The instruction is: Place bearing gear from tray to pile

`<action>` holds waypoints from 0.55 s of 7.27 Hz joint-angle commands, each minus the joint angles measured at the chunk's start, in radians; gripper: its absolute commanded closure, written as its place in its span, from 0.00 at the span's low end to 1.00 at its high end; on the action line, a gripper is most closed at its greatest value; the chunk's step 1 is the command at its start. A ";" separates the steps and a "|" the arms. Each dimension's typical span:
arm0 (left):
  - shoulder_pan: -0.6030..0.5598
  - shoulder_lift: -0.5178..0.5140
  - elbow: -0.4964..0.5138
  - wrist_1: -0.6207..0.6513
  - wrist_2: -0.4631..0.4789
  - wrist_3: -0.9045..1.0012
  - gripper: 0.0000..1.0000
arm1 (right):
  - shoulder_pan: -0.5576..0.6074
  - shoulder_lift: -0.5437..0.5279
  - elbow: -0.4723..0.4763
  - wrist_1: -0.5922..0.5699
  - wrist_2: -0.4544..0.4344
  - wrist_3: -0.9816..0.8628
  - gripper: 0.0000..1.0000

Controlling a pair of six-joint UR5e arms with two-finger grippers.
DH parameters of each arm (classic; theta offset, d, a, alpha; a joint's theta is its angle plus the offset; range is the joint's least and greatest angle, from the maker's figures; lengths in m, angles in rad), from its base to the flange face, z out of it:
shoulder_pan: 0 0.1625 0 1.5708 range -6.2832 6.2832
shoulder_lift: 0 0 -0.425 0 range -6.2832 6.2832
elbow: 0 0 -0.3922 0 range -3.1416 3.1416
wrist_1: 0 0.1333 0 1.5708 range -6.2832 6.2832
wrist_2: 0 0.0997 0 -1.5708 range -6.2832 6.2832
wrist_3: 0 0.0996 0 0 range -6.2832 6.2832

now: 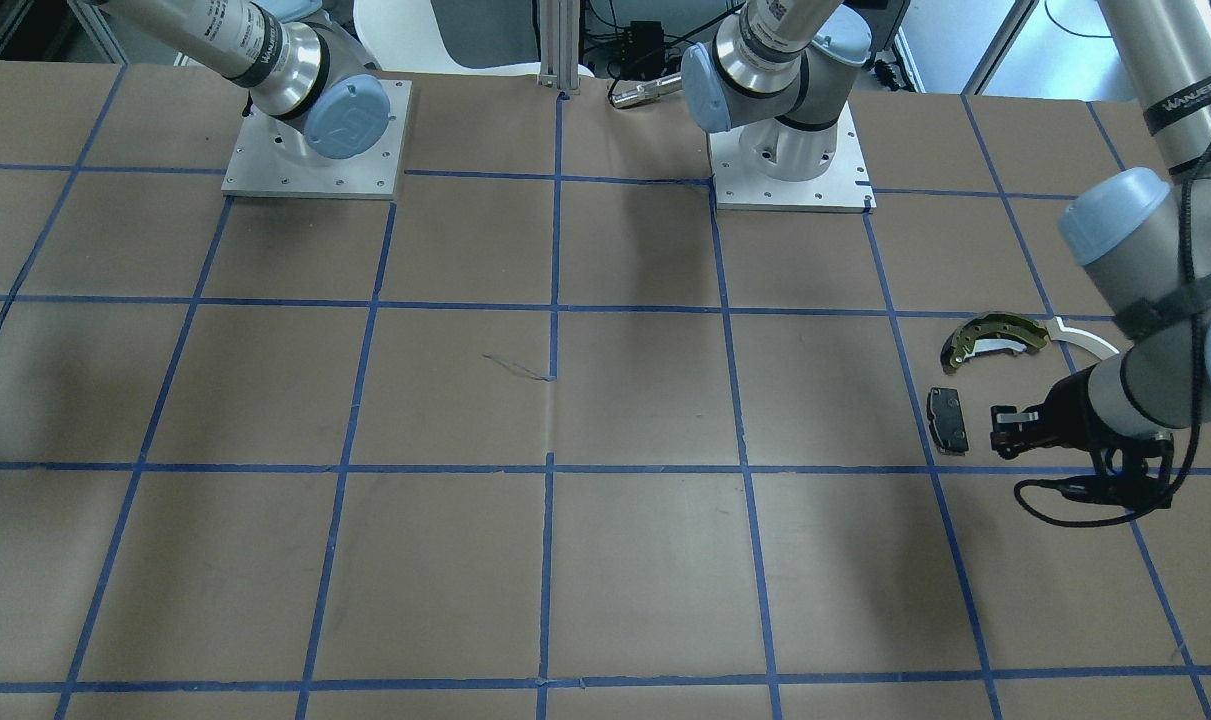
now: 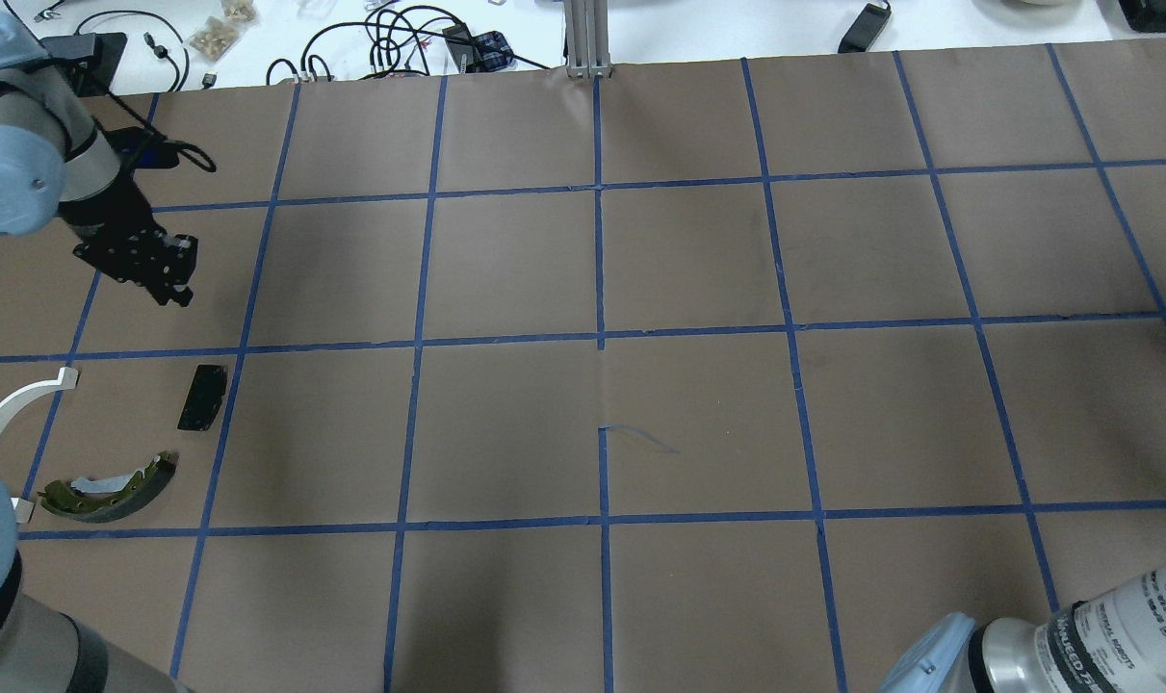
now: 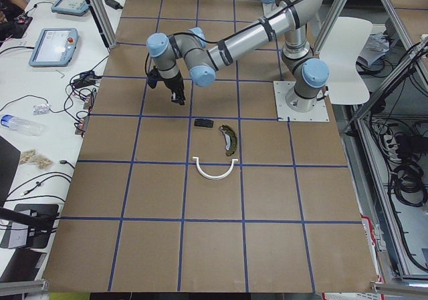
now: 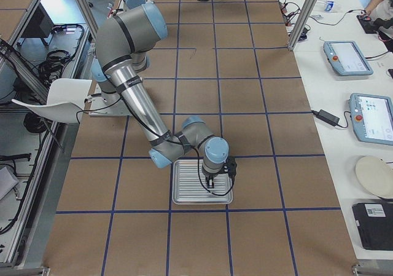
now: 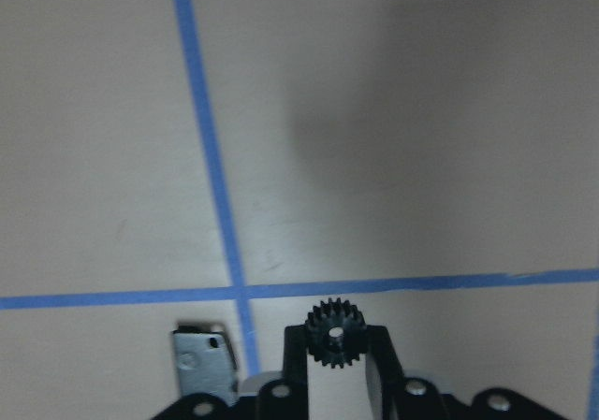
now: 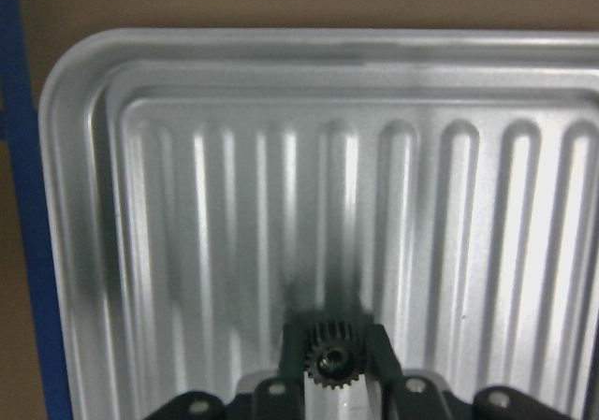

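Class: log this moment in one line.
left fingers: beside pile, closed on a small black gear | right fingers: over tray, state unclear | tray: no loose part seen

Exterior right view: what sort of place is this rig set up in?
Most likely a robotics lab or test cell: a paper-covered table marked with a blue tape grid, two teach pendants on the side bench, and aluminium frame posts around the cell.

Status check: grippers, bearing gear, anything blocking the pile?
Left gripper is closed on a small black gear, near black rectangular pad. Right gripper over ribbed silver tray, state unclear. No loose bearing gear sighted. Nothing blocks the pile.
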 commanded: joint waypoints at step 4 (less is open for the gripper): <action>0.140 0.005 -0.307 0.360 0.001 0.140 1.00 | 0.018 -0.050 -0.004 0.083 0.003 0.096 0.98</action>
